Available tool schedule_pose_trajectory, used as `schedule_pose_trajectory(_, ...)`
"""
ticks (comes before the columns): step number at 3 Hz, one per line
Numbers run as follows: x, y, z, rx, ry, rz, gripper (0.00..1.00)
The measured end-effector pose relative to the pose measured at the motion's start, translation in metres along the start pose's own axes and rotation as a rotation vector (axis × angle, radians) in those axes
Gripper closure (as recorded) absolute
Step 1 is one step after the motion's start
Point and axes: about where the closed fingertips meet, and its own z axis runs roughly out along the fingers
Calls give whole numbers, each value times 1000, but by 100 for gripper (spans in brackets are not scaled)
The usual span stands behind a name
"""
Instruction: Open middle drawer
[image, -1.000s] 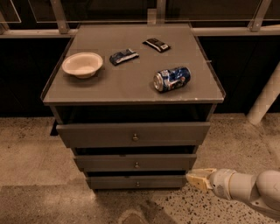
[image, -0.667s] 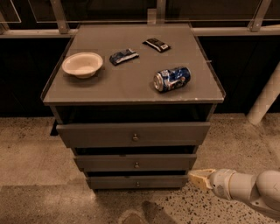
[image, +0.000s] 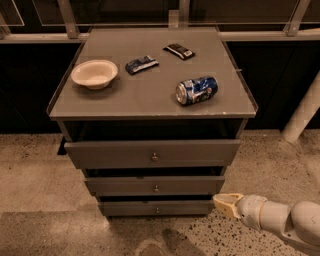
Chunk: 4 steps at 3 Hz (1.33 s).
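The grey cabinet has three drawers. The middle drawer (image: 155, 185) has a flat grey front with a small round metal knob (image: 156, 188) at its centre; its front stands out a little less than the top drawer (image: 152, 153) above. The lowest drawer (image: 156, 207) is the smallest. My gripper (image: 223, 204) is low at the right, beside the cabinet's lower right corner, level with the lowest drawer and right of the middle drawer's knob. It touches nothing.
On the cabinet top (image: 150, 95) lie a cream bowl (image: 94, 73), a blue can (image: 196, 90) on its side and two dark snack packets (image: 141, 64) (image: 179, 51). A white post (image: 302, 115) stands at the right. Speckled floor (image: 40, 175) surrounds the cabinet.
My gripper has shifted slightly to the right and a little down. The drawers and the things on top have not moved.
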Motion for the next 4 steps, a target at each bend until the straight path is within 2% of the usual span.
schedule_pose_trajectory(1,18,-17,35,-114,-44,-93,100)
schedule_pose_trajectory(2,11,-43,58,-214,-94,-161,100)
schedule_pose_trajectory(3,-11,-66,49,-188,-128,-180,100)
schedule_pose_trajectory(4,-11,-66,49,-187,-128,-180,100)
